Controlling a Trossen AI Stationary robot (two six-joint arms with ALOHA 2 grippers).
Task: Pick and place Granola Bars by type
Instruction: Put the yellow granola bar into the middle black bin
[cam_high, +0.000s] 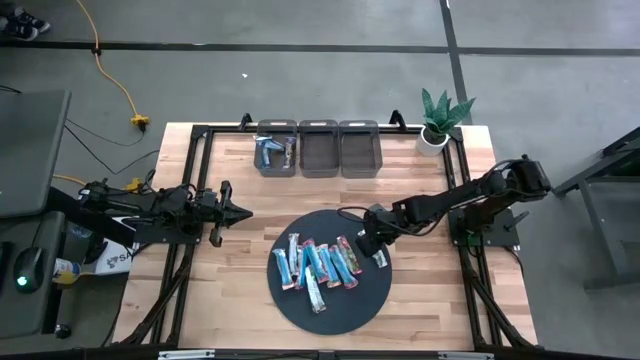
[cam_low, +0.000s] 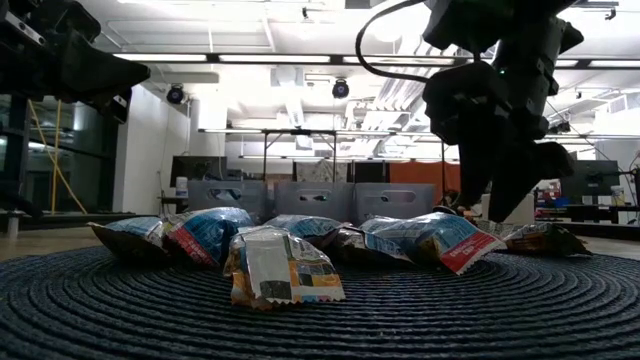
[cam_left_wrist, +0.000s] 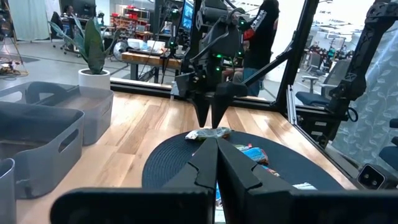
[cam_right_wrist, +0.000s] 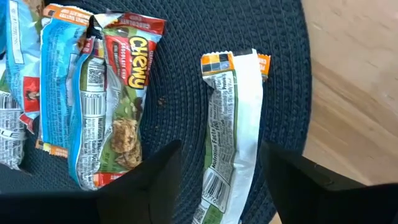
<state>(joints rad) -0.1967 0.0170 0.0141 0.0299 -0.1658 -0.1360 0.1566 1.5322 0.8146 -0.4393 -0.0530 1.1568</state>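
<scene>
- We see the right gripper (cam_right_wrist: 217, 171) spread either side of a white-wrapped bar (cam_right_wrist: 231, 134) on the round mat (cam_high: 345, 305).
- We see the left gripper (cam_high: 240, 212) pressed together, clear of the mat.

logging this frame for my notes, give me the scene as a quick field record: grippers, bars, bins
right gripper: open, above the mat's right side, fingers straddling a green-and-white bar
left gripper: shut, holding nothing, waiting left of the mat
mat: dark, round, about ten granola bars on it
bins: three grey, at the table's far edge; only the left bin holds bars
</scene>
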